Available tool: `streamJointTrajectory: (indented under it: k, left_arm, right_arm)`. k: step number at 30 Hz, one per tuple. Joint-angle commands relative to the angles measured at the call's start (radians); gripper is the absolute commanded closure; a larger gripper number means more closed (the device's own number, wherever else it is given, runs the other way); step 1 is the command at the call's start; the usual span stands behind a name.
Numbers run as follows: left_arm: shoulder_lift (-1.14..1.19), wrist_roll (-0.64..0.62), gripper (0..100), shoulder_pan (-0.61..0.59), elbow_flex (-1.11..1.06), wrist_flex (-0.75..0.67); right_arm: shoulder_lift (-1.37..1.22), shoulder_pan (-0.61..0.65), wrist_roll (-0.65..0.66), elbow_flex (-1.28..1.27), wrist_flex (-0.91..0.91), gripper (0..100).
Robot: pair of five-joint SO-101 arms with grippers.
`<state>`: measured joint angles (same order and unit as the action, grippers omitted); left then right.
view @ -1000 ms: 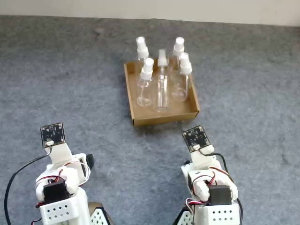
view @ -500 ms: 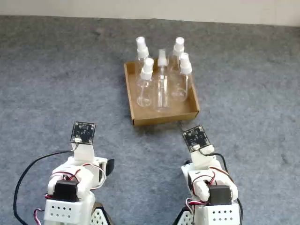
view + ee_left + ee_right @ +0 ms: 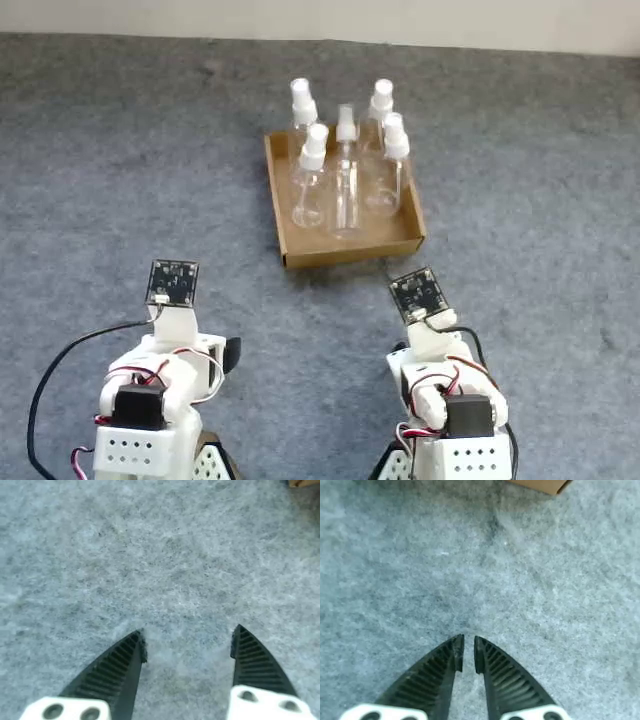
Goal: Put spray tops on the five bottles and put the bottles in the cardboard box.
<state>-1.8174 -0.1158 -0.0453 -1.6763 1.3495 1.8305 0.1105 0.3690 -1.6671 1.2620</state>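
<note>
- cardboard box [image 3: 350,252] sits on the grey fuzzy tabletop [image 3: 120,180], out ahead of both arms, a bit right of centre in the high view; low brown walls, open top.
- 5 clear bottles [image 3: 346,200] stand upright inside the box, packed close together: 2 at the back, 1 in the middle, 2 nearer the front.
- all 5 carry white spray tops [image 3: 317,142], nozzles up, well above the box walls.
- left arm [image 3: 150,400] is folded back at the near edge of the tabletop, well apart from the box, off toward its near-left corner.
- left tool [image 3: 189,637]: jaws spread wide, nothing held, only bare tabletop between the 2 black ribbed fingers [image 3: 122,665]. Points down at the tabletop; cannot tell if the tips touch it.
- in the left wrist view a sliver of the box's brown edge shows far beyond the tool.
- right arm [image 3: 445,400] is folded at the near edge too, near the box's near-right corner, closer to the box than the left arm.
- right tool [image 3: 468,647]: jaws all but together, just a thin slit between the tips, nothing held. Points down at grey tabletop, with the box's near corner showing beyond it, apart from the tips.
- black cable [image 3: 45,385] loops out from the left arm's base side.
- neither tool touches the box or any bottle.
</note>
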Motion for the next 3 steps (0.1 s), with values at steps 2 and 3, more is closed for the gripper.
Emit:
streamJointTrajectory:
  k: [2, 3]
  left_arm:
    - [-0.01, -0.008, 78, -0.005, -0.019, 0.005]
    - [-0.01, -0.008, 78, -0.005, -0.019, 0.005]
  right_arm:
    - [0.008, -0.012, 0.011, -0.16, 0.004, 99.3]
    - [0.008, -0.012, 0.011, -0.16, 0.004, 99.3]
